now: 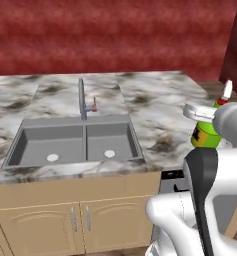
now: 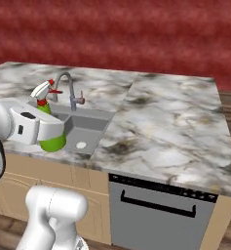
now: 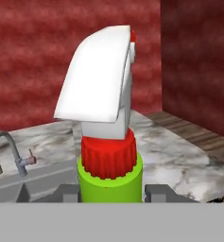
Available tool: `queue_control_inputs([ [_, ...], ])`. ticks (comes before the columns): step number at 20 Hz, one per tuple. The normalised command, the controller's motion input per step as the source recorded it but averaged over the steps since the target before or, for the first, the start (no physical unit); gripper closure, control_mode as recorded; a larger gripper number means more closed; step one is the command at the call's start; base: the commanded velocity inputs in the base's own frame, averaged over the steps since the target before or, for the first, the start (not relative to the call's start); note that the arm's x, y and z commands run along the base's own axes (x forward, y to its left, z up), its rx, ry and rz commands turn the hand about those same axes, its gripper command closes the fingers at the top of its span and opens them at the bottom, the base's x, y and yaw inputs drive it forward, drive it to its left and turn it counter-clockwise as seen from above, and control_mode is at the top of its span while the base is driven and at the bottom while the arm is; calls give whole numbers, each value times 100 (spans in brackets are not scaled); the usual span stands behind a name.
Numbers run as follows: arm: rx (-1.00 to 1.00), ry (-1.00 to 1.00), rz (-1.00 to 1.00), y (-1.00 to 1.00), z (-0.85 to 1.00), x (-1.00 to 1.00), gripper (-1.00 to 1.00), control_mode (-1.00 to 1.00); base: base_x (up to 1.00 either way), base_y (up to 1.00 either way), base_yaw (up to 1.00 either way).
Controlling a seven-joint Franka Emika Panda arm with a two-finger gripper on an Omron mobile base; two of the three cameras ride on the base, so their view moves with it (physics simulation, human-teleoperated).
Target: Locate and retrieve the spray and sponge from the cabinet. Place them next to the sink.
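Closest to the hand camera, the spray [image 3: 109, 156] stood upright between the 2 dark fingertips [image 3: 68, 193] of the tool [image 3: 111, 194], its red neck and white nozzle rising straight ahead. The tool was clenched on the spray's green body, just below the neck, which probably kept the heavy part steady and the nozzle clear. From the left base view, the spray [image 1: 208, 131] hung at the right side of the marble table [image 1: 155, 107], partly hidden behind the white arm. From the right base view, the spray [image 2: 49, 131] sat over the front edge of the table [image 2: 175, 122], just beside the sink [image 2: 80, 128]. Whether its base touched the stone could not be told.

Farther off, the grey sink [image 1: 72, 140] showed 2 basins with round drains, and the thin faucet [image 1: 82, 97] rose behind them with its small red lever. Beyond lay bare marble and a red wall [image 1: 115, 35].

By my judgement, the bottle was being carried to a spot beside the sink, and the sponge remained to fetch.
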Motion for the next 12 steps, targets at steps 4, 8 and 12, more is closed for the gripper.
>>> queue_control_inputs([
  [4, 0, 0, 0, 0, 0, 0, 100, 100, 81, -6, 3],
  [8, 0, 0, 0, 0, 0, 0, 100, 100, 57, -12, 7],
  [12, 0, 0, 0, 0, 0, 0, 100, 100, 9, 0, 0],
])
